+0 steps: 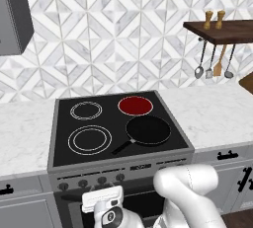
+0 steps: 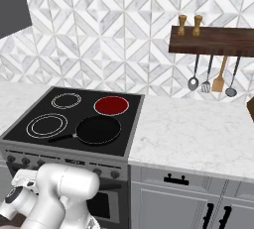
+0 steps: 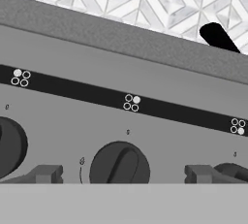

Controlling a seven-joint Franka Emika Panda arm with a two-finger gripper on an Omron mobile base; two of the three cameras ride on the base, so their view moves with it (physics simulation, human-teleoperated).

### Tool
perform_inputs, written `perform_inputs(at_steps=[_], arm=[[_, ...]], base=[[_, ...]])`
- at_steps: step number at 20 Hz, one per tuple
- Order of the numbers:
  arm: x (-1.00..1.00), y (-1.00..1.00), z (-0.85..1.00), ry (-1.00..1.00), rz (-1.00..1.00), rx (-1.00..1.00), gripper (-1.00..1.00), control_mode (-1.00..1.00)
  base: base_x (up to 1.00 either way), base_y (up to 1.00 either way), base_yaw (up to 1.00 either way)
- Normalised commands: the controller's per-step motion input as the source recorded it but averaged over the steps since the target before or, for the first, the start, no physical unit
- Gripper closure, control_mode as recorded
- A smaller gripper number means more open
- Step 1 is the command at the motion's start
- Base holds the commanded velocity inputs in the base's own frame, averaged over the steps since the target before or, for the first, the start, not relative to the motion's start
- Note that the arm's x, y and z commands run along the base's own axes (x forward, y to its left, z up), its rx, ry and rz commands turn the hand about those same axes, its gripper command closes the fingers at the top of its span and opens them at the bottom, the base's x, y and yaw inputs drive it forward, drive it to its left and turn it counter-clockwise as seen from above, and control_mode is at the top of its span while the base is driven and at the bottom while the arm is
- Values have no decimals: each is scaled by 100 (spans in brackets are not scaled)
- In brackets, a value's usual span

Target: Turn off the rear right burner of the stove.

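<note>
Spread gripper [image 3: 123, 174] jaws flank a dark knob [image 3: 119, 166] below the stove's [image 1: 99, 160] glowing rear right burner [image 1: 135, 105]; centre, close squarely, then twist.

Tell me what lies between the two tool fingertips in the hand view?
A dark round knob on the stove's grey front panel lies between the tool fingertips, under the four-dot mark with its upper right dot filled.
</note>
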Motion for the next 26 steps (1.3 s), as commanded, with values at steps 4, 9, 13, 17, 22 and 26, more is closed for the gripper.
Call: perform_inputs(at_steps=[4,9,13,17,22,26], arm=[[5,-3,0,0,0,3,-100,-100],[9,-3,0,0,0,3,100,-100],[0,0,0,0,0,1,100,-100],[0,0,0,0,0,13,100,-100],[10,-2,0,-1,-1,26,100,-100],[11,-13,0,-7,-6,43,100,-100]], base=[[0,0,0],[0,0,0],[0,0,0],[0,0,0],[0,0,0],[0,0,0]])
